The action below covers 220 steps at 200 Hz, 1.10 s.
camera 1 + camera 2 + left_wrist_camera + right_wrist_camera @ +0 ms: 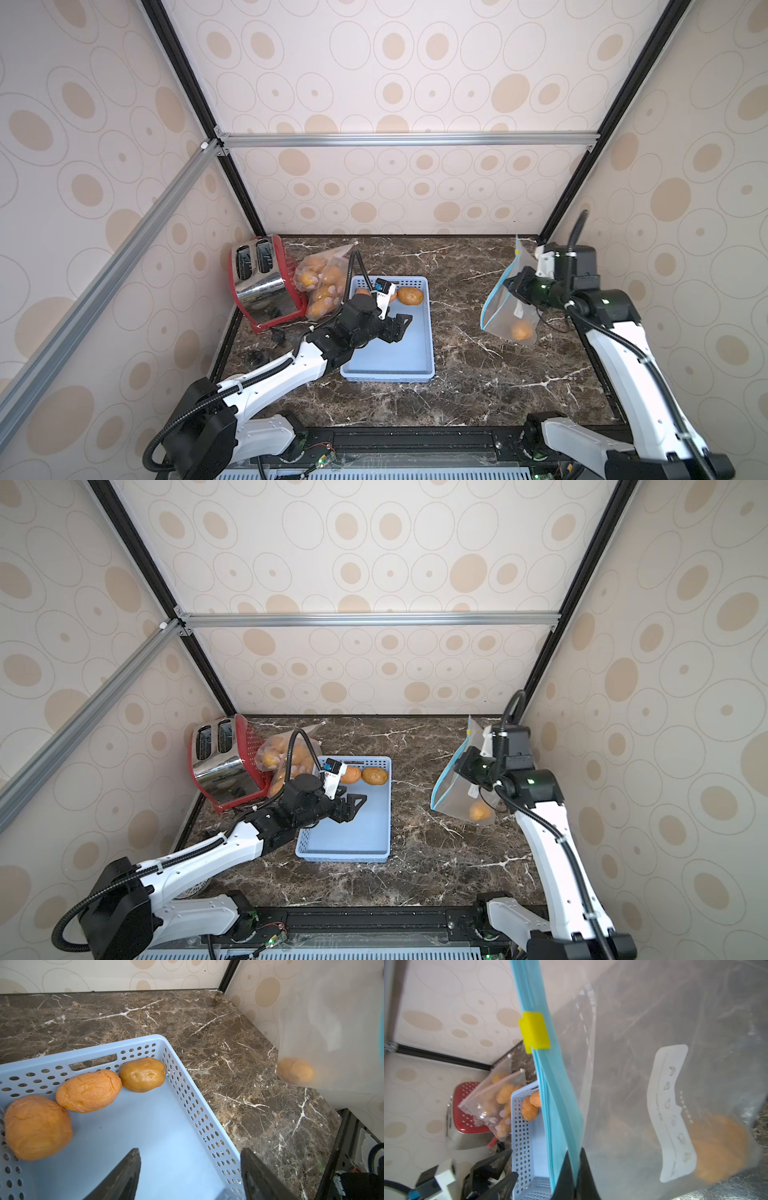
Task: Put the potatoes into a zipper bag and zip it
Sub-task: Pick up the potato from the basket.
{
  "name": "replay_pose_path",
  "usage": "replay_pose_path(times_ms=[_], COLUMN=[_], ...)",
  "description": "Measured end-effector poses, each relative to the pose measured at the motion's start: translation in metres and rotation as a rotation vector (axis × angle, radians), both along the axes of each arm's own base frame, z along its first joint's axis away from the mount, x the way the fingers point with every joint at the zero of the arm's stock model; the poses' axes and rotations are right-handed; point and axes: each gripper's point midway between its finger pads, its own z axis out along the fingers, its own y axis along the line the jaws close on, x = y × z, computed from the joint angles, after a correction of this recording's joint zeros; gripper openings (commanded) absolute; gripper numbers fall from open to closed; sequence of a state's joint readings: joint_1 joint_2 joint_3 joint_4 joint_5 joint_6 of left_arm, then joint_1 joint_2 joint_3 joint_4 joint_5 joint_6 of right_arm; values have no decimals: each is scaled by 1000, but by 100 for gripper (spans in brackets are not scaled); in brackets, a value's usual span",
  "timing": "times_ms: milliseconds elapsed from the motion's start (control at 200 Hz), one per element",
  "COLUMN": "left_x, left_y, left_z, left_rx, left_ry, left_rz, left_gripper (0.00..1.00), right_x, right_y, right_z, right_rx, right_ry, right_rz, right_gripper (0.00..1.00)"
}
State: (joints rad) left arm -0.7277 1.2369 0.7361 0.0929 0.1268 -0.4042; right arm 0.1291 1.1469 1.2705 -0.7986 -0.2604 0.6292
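Three potatoes [89, 1091] lie in a row along the far wall of the blue basket [409, 370], each touching the next. In both top views they sit at the basket's upper end, near frame centre, and one [410, 295] shows clear of the arm. One more potato [522, 331] lies in the bottom corner of the clear bag [509, 309] at right of centre.

The right gripper [576, 1167] is clenched on that bag's blue zip strip, both fingers pinching the strip flat. The yellow slider [534, 1032] sits further along the strip. The bag hangs tilted from this grasp. I cannot tell whether its lower corner touches the desk [478, 374]. The right arm [623, 357] rises from the lower right of the frame along the right edge. It bends at the elbow, and its wrist turns toward frame left.

The left gripper [399, 326] hovers over the basket floor, released and empty, its fingers [124, 1176] spread wide. The near potatoes lie beyond its tips, apart from them. The left arm [282, 370] reaches from the lower left diagonally up toward centre, its forearm crossing low over the basket's left rim.

Left of the basket, a second bag [322, 282] full of potatoes leans against a red and chrome toaster [262, 282] in the desk's upper left corner.
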Motion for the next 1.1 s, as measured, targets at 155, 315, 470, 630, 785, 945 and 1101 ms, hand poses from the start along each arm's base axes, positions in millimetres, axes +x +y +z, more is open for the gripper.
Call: replay_pose_path(times_ms=[155, 315, 470, 630, 785, 945, 1101], left_x=[18, 57, 96, 119, 127, 130, 127], left_y=[-8, -27, -23, 7, 30, 47, 60], left_z=[-20, -17, -18, -39, -55, -61, -70], left_rx=[15, 34, 83, 173, 234, 278, 310], left_ry=[52, 47, 30, 60, 89, 102, 125], left_rz=[-8, -6, 59, 159, 223, 282, 341], left_gripper=[78, 78, 79, 80, 80, 79, 76], right_x=[4, 0, 7, 9, 6, 12, 18], right_y=[54, 82, 83, 80, 74, 72, 72], right_z=[-83, -127, -138, -148, -158, -154, -152], right_rx=[-31, 9, -1, -13, -33, -39, -41], right_ry=[206, 277, 237, 196, 166, 113, 90], right_rz=[183, 274, 283, 278, 257, 241, 234], right_gripper=[0, 0, 0, 0, 0, 0, 0])
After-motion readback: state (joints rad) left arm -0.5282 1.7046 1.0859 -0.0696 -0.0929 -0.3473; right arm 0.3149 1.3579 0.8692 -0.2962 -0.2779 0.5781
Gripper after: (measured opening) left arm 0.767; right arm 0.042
